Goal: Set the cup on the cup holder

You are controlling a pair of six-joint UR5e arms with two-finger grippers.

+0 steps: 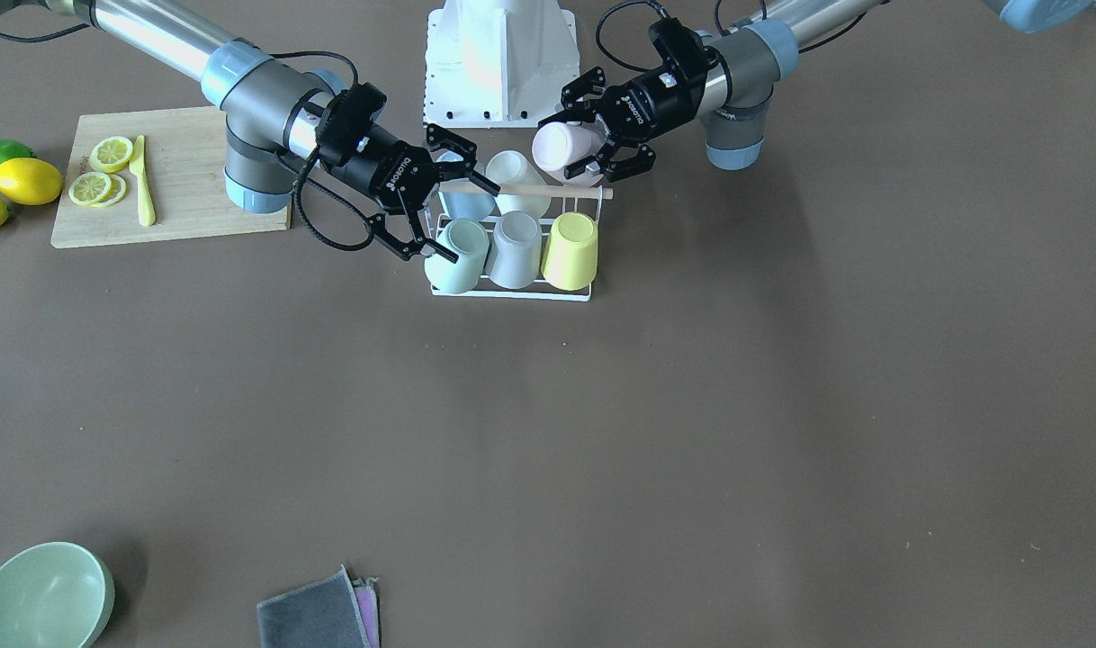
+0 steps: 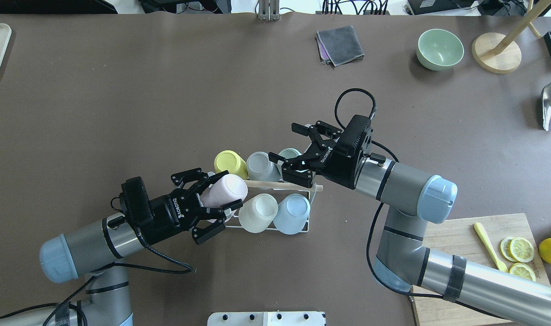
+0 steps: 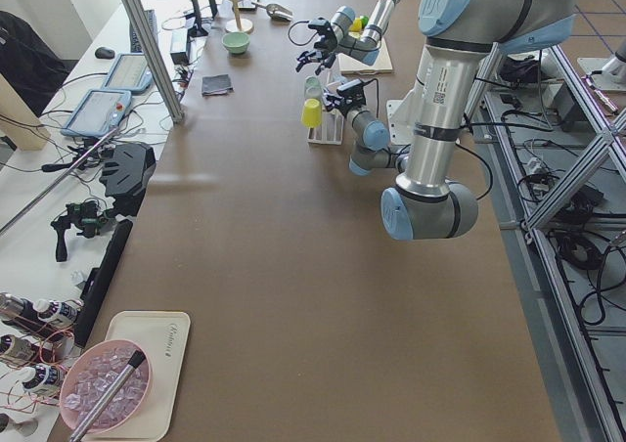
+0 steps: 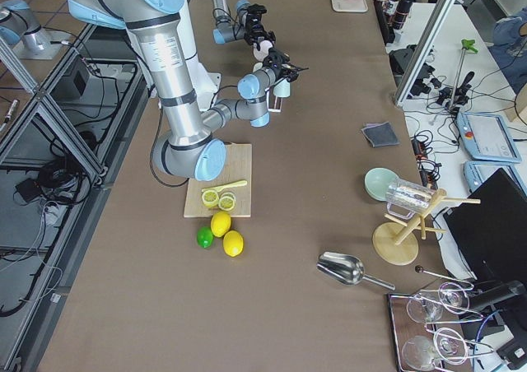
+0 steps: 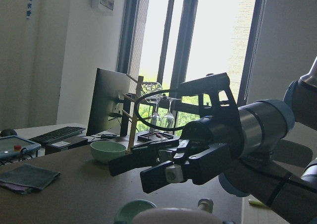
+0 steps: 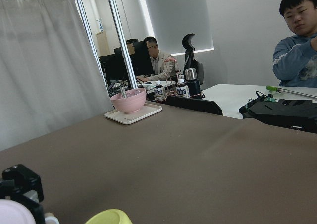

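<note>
The cup holder (image 1: 515,292) is a white wire rack with a wooden rod (image 1: 548,192) across its top; it also shows in the overhead view (image 2: 308,225). Yellow (image 1: 570,250), grey (image 1: 516,249) and mint (image 1: 456,256) cups sit tilted in one row. A cream (image 2: 258,213) and a light blue cup (image 2: 292,213) sit in the other. My left gripper (image 2: 221,194) is shut on a pale pink cup (image 2: 228,190), tilted at the rack's end beside the cream cup. My right gripper (image 2: 286,147) is open and empty just over the mint cup (image 2: 290,153).
A cutting board (image 1: 179,180) with lemon slices and a yellow knife (image 1: 142,180) lies by my right arm, lemons (image 1: 28,180) and a lime beside it. A green bowl (image 1: 40,596) and a folded grey cloth (image 1: 318,614) lie at the far side. The robot's white base (image 1: 501,58) stands behind the rack.
</note>
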